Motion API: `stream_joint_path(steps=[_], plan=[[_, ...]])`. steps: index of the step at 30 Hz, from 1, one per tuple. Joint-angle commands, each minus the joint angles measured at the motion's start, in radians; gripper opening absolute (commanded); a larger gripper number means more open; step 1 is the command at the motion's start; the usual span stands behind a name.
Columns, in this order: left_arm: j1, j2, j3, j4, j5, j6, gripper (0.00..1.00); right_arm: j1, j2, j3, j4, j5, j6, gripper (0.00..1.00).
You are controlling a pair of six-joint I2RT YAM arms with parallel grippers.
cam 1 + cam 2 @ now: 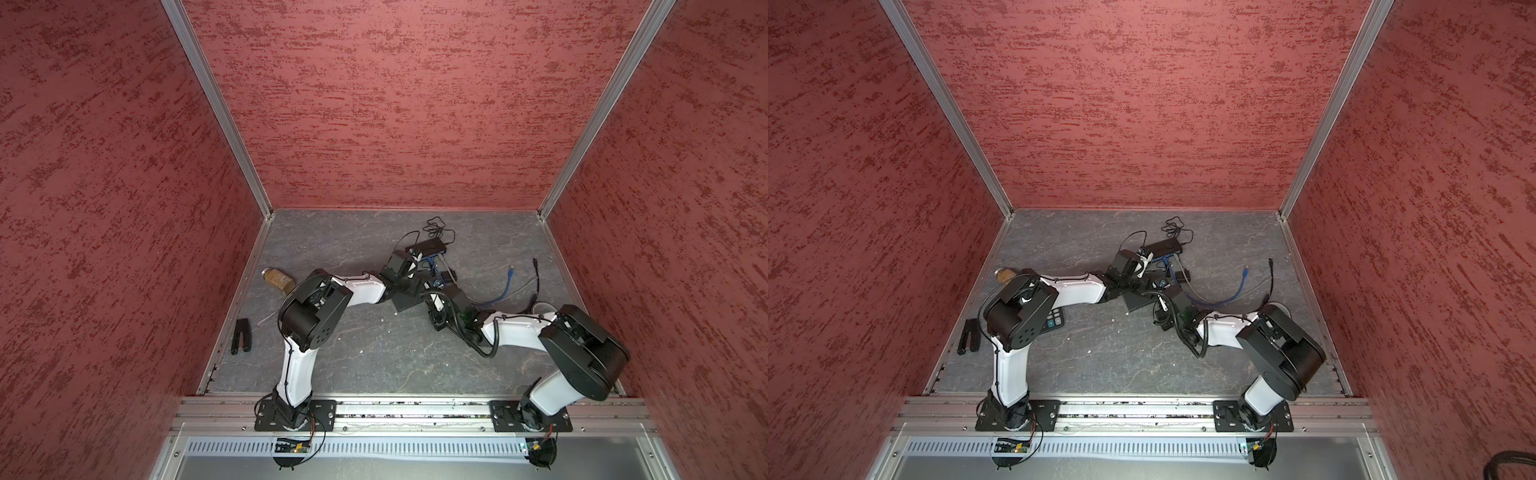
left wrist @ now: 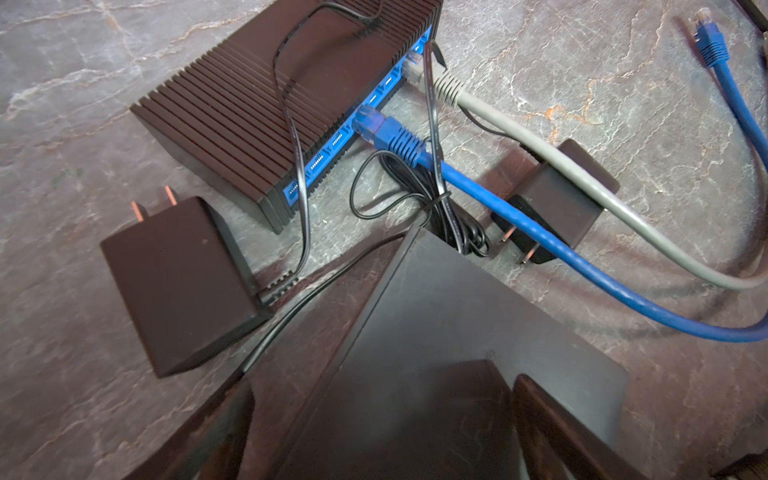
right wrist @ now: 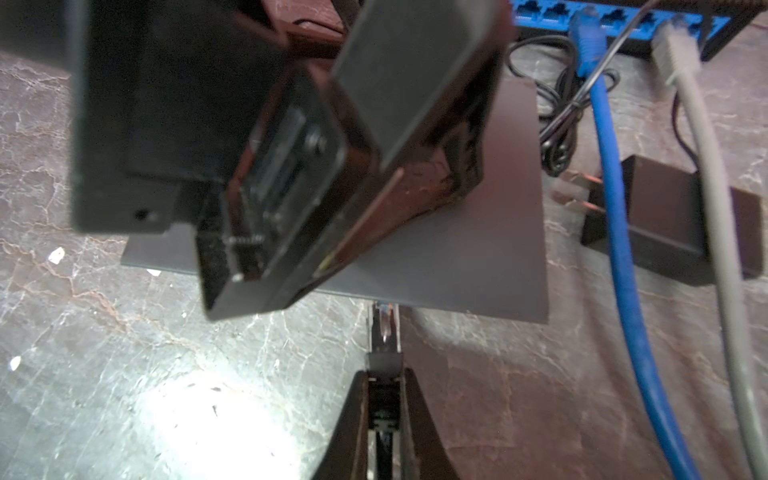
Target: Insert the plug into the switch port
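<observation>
Across the views we are counting two robot arms (image 1: 361, 291) (image 1: 519, 332), one ribbed switch (image 2: 249, 104), one flat dark box (image 2: 457, 316), two power adapters (image 2: 178, 286) (image 2: 552, 203), two blue plugs (image 2: 386, 133) (image 2: 708, 35), one grey plug (image 2: 446, 85), one clear plug (image 3: 384, 322), one bundled black cord (image 2: 449, 216), one jar (image 1: 277, 277), one calculator (image 1: 1054, 321) and one black forked tool (image 1: 242, 336)

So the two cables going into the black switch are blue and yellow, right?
Not quite. The cables at the black switch are a blue cable and a gray cable, not a yellow one. The left wrist view shows this clearly.
</observation>
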Motion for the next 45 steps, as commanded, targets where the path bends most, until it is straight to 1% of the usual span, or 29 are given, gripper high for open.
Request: stream_joint_path(steps=[1, 6, 11, 16, 23, 28, 36, 45], plan=[[-0.007, 0.054, -0.011, -0.079, 0.032, -0.008, 0.97, -0.004, 0.001, 0.027, 0.119, 0.062, 0.019, 0.07], [-0.008, 0.058, -0.01, -0.077, 0.039, -0.008, 0.97, -0.004, 0.023, 0.023, 0.165, 0.057, 0.03, 0.07], [-0.008, 0.063, -0.01, -0.073, 0.045, -0.008, 0.96, -0.005, 0.038, 0.005, 0.245, 0.087, 0.046, 0.07], [-0.008, 0.07, -0.01, -0.073, 0.059, -0.001, 0.96, -0.003, 0.037, -0.006, 0.312, 0.082, 0.036, 0.07], [-0.012, 0.086, -0.018, -0.051, 0.105, 0.023, 0.94, -0.002, 0.074, 0.025, 0.337, 0.043, -0.014, 0.07], [-0.014, 0.095, -0.023, -0.039, 0.138, 0.05, 0.93, -0.003, 0.108, 0.039, 0.365, 0.025, -0.022, 0.07], [-0.024, 0.109, -0.026, -0.038, 0.152, 0.083, 0.92, -0.004, 0.115, 0.045, 0.434, 0.032, -0.048, 0.07], [-0.039, 0.107, -0.029, -0.043, 0.152, 0.106, 0.92, -0.005, 0.139, 0.098, 0.432, 0.024, -0.1, 0.08]])
